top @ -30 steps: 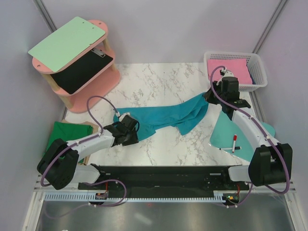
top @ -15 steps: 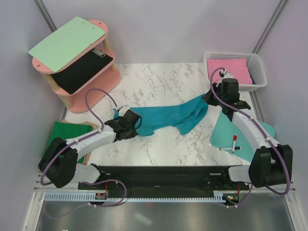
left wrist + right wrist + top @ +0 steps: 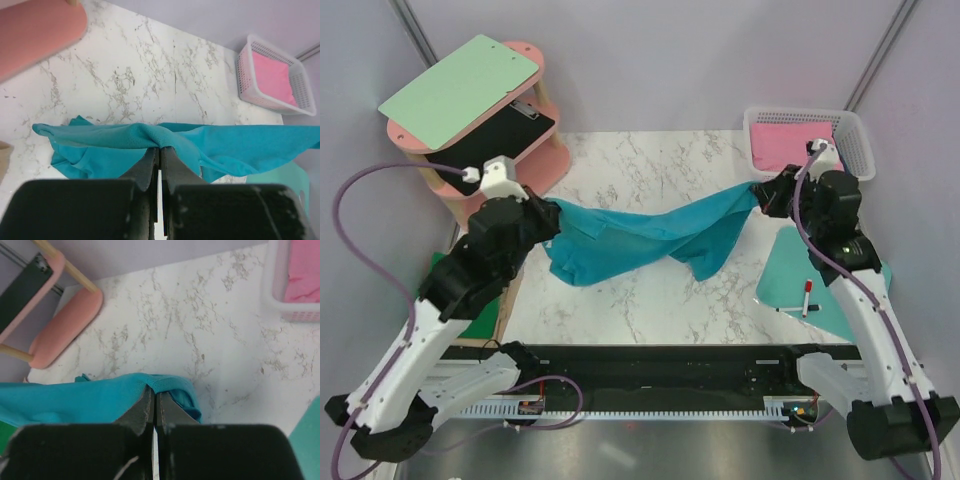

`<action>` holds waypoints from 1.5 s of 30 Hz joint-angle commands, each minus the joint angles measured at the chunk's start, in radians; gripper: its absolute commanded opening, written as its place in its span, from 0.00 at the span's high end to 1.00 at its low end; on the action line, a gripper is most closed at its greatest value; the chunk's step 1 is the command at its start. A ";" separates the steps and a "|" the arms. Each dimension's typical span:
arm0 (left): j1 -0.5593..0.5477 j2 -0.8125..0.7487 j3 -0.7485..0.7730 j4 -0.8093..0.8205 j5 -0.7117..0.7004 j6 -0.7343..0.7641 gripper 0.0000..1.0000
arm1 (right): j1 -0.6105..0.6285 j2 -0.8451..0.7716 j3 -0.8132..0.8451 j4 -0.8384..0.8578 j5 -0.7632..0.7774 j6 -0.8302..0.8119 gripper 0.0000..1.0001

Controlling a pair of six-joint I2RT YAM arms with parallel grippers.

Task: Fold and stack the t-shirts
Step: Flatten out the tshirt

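Observation:
The teal-blue t-shirt (image 3: 650,235) hangs stretched between both grippers above the marble table (image 3: 650,170), sagging in the middle with folds touching the table. My left gripper (image 3: 552,212) is shut on its left end; the left wrist view shows the cloth (image 3: 225,147) pinched at the fingertips (image 3: 160,148). My right gripper (image 3: 763,192) is shut on its right end; in the right wrist view the cloth (image 3: 80,400) is pinched at that gripper's tips (image 3: 154,390). The dark green t-shirt (image 3: 470,322) lies at the left table edge, mostly hidden by my left arm.
A pink two-tier shelf (image 3: 510,160) with a mint-green clipboard (image 3: 460,88) stands at back left. A white basket (image 3: 855,135) with pink cloth is at back right. A rigid teal board (image 3: 790,275) with a red marker (image 3: 807,297) lies right.
Both arms have risen and moved apart, lifting the teal-blue shirt off the table and stretching it. The left gripper moved up and to the left; the right moved up.

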 commanded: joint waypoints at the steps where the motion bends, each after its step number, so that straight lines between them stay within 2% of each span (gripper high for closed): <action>1: -0.003 -0.151 0.050 -0.130 0.021 0.073 0.98 | -0.002 -0.170 0.085 -0.053 -0.067 -0.014 1.00; 5: -0.003 -0.296 0.092 -0.172 0.110 0.087 0.98 | -0.002 -0.366 0.148 -0.101 -0.083 -0.027 1.00; 11: 0.014 -0.399 0.259 -0.248 0.230 0.131 0.98 | 0.001 -0.513 0.265 -0.170 -0.121 -0.021 1.00; 15: 0.068 -0.385 0.373 -0.258 0.285 0.176 0.98 | 0.002 -0.532 0.314 -0.164 -0.123 0.005 1.00; 20: 0.102 -0.278 0.534 -0.269 0.229 0.251 0.98 | 0.004 -0.500 0.334 -0.162 -0.101 0.011 1.00; 24: 0.102 -0.102 0.606 -0.265 0.158 0.291 0.98 | 0.002 -0.477 0.291 -0.159 -0.040 0.015 1.00; 30: 0.102 0.269 0.671 -0.228 0.126 0.357 0.98 | 0.002 -0.388 0.130 -0.127 0.092 0.034 1.00; 36: 0.158 0.615 0.631 -0.177 0.145 0.360 0.98 | 0.004 -0.241 -0.107 0.057 0.147 0.069 1.00; 40: 0.238 0.843 0.614 -0.133 0.169 0.339 0.98 | 0.002 -0.010 -0.224 0.232 0.169 0.111 1.00; 41: 0.249 0.888 0.638 -0.133 0.153 0.326 0.98 | 0.002 0.046 -0.238 0.320 0.173 0.126 1.00; 42: 0.258 0.985 0.655 -0.131 0.123 0.326 0.98 | 0.001 0.162 -0.229 0.338 0.187 0.130 1.00; 45: 0.292 1.098 0.746 -0.137 0.133 0.322 0.98 | -0.002 0.335 -0.168 0.432 0.158 0.135 1.00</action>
